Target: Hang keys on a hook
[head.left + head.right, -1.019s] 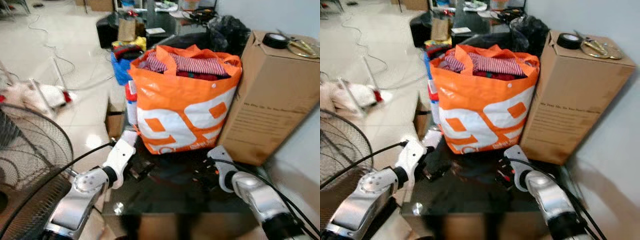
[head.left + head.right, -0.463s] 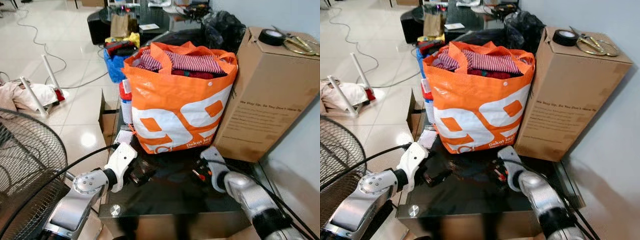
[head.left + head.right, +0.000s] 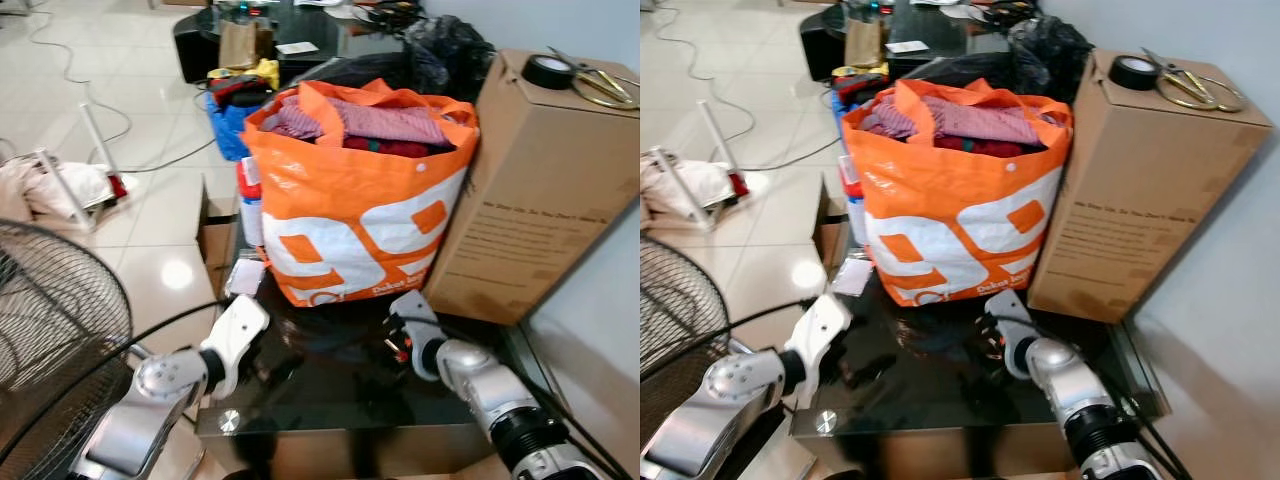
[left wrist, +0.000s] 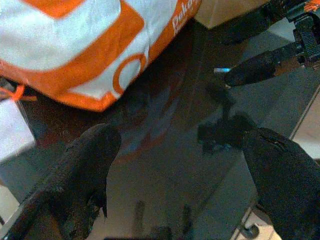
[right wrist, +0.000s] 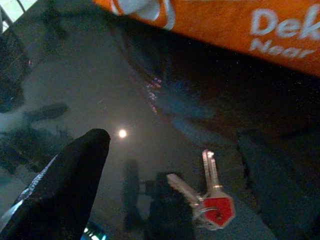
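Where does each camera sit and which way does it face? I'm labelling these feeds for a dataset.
Left eye, right eye: head stereo pair, looking forward and down at the orange bag, cardboard box and black glass table; both silver arms show.
Left wrist: looks along the left hand, open, over the glass.
Right wrist: looks along the right hand, open, at the keys lying on the glass.
Shared: all show bag and table.

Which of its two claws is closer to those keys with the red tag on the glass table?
The right gripper: the keys lie on the dark glass right between its open fingers. The left gripper hovers open over the table's other side, near the orange bag.
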You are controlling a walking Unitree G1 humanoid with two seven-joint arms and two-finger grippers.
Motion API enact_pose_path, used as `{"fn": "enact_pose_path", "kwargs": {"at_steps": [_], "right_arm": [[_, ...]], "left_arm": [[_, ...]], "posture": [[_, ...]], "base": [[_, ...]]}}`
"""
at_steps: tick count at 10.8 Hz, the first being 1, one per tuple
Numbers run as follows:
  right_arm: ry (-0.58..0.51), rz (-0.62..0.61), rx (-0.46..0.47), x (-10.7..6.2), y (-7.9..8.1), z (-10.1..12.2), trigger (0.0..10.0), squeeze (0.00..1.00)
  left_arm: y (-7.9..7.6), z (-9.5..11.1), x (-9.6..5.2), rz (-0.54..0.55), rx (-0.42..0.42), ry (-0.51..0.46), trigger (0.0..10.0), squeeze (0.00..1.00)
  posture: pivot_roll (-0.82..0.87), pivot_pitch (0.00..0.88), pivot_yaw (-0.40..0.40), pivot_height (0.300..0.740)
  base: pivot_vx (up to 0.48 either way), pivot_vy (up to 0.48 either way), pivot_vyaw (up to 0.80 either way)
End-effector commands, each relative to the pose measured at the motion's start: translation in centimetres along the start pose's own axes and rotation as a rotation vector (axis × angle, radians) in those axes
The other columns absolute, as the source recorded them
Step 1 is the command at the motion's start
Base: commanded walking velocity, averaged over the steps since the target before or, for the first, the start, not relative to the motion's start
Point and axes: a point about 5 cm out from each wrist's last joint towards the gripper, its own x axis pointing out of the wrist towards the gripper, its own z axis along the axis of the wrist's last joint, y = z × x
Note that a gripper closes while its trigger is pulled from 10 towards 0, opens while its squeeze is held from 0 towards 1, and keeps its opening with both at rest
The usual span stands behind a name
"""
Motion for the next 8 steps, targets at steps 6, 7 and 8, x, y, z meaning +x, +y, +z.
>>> {"fn": "enact_pose_path", "kwargs": {"at_steps": [6, 7, 8], "right_arm": [[0.073, -0.057, 0.105, 0.3, -0.6, -1.3, 10.0, 0.00], [0.075, -0.060, 0.117, 0.2, -0.7, -1.5, 10.0, 0.00], [0.077, -0.077, 0.116, 0.0, -1.0, -1.6, 10.0, 0.00]], "left_arm": [[-1.0, -0.8, -0.3, -0.021, 0.002, 0.062, 10.0, 0.00], [-1.0, -0.9, -0.4, -0.023, 0.003, 0.066, 10.0, 0.00], [-1.0, -0.9, -0.3, -0.025, 0.004, 0.067, 10.0, 0.00]], "posture": [[0.00, 0.000, -0.029, 0.740], [0.00, 0.000, -0.027, 0.740], [0.00, 0.000, -0.027, 0.740]], "base": [[0.000, 0.000, 0.00], [0.000, 0.000, 0.00], [0.000, 0.000, 0.00]]}}
